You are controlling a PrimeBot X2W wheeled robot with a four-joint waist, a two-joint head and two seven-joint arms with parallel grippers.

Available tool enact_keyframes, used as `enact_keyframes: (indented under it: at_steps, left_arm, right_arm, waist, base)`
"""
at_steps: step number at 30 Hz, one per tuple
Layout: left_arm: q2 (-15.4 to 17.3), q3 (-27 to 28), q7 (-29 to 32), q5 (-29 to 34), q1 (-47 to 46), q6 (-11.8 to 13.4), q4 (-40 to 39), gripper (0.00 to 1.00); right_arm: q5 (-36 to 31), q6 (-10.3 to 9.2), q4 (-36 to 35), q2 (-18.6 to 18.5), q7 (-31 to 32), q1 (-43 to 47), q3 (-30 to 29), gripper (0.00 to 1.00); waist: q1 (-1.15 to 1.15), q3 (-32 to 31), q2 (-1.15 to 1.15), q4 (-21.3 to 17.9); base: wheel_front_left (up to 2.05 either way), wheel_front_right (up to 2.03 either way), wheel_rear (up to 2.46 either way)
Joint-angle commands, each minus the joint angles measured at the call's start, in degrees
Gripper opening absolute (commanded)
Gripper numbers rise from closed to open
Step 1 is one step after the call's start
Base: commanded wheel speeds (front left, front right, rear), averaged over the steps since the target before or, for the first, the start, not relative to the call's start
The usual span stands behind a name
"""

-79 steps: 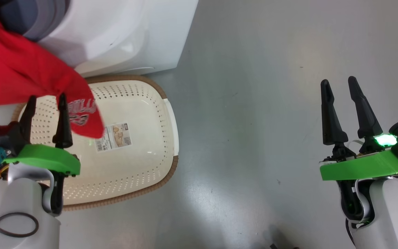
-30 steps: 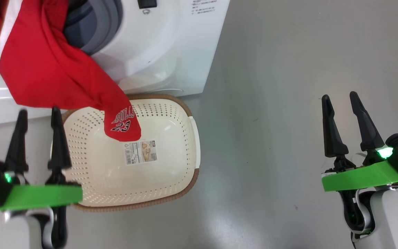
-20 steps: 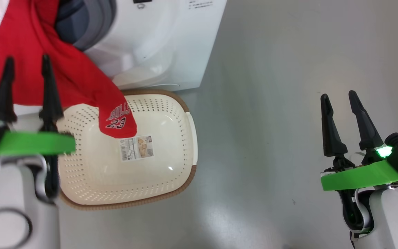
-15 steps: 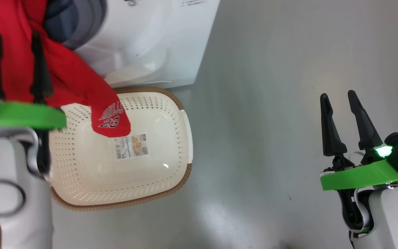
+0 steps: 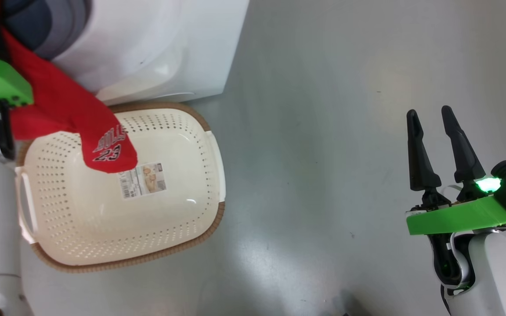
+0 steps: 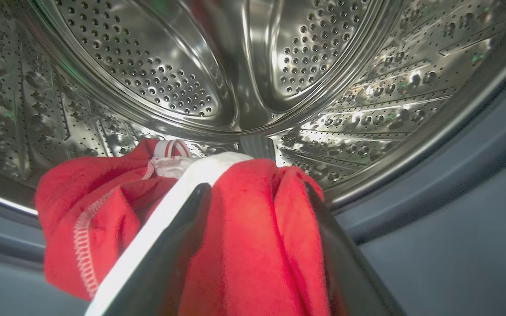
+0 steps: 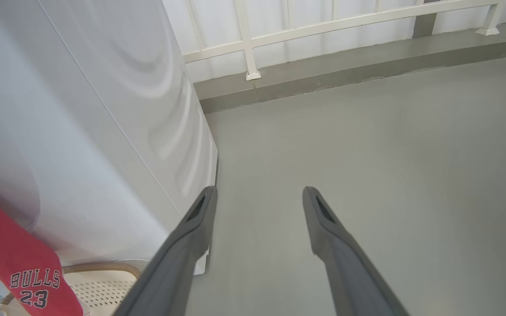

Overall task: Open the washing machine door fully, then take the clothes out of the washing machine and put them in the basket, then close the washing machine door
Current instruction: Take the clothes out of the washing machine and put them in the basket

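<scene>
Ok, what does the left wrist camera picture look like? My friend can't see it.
The left arm's two dark fingers stand open on either side of bunched red clothes with white trim, lying at the mouth of a shiny, hole-dotted steel drum.

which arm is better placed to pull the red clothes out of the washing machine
Left. The left gripper, open, straddles the clothes at the mouth of the washing machine; the right gripper stands open over the floor, well aside.

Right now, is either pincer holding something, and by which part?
Nothing is held. The left pincer stands open astride a fold of the clothes; the right pincer is open over the floor.
</scene>
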Motion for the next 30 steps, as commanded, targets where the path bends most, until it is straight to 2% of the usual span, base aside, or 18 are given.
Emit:
enact_keyframes:
  at_steps: [1,11,12,13,14,22,30]
  left_arm:
    - [3.3,0.8,-0.3,0.8,-1.1,0.9,0.4,1.00]
    - [6.2,0.1,-0.3,1.0,-8.1,1.8,11.7,1.00]
    - [6.4,0.0,-0.3,0.9,-8.4,1.8,12.6,0.49]
    - [6.5,0.0,-0.3,0.9,-8.7,1.8,13.1,0.29]
    - [6.6,-0.1,-0.3,0.8,-8.8,1.8,13.5,0.02]
    - [5.9,0.0,-0.3,-0.5,-8.6,0.9,13.5,0.00]
    - [3.5,2.0,-0.3,-3.4,-4.0,-1.5,5.8,0.00]
  right_arm:
    - [0.4,0.37,-1.5,-0.4,-0.4,-0.4,1.5,1.00]
    - [1.0,0.37,-1.7,-0.4,-0.4,-0.7,2.2,1.00]
    - [1.0,0.37,-1.7,-0.4,-0.4,-0.7,2.2,1.00]
    - [1.1,0.37,-1.7,-0.4,-0.4,-0.7,2.2,1.00]
    - [1.1,0.37,-1.7,-0.4,-0.4,-0.7,2.2,1.00]
    - [0.8,0.37,-1.7,-0.4,-0.4,-0.6,1.8,1.00]
    - [0.3,0.37,-1.5,-0.4,-0.4,-0.4,1.3,1.00]
  waist:
    - [0.00,0.5,0.00,-0.7]
    - [0.00,0.9,0.00,-2.3]
    - [0.00,0.9,0.00,-2.3]
    - [0.00,0.9,0.00,-2.4]
    - [0.00,0.9,0.00,-2.4]
    - [0.00,0.6,0.00,-1.7]
    - [0.00,-0.5,0.00,-0.5]
  base:
    - [0.00,0.00,0.00]
    - [0.00,0.00,0.00]
    - [0.00,0.00,0.00]
    - [0.00,0.00,0.00]
    - [0.00,0.00,0.00]
    - [0.00,0.00,0.00]
    - [0.00,0.00,0.00]
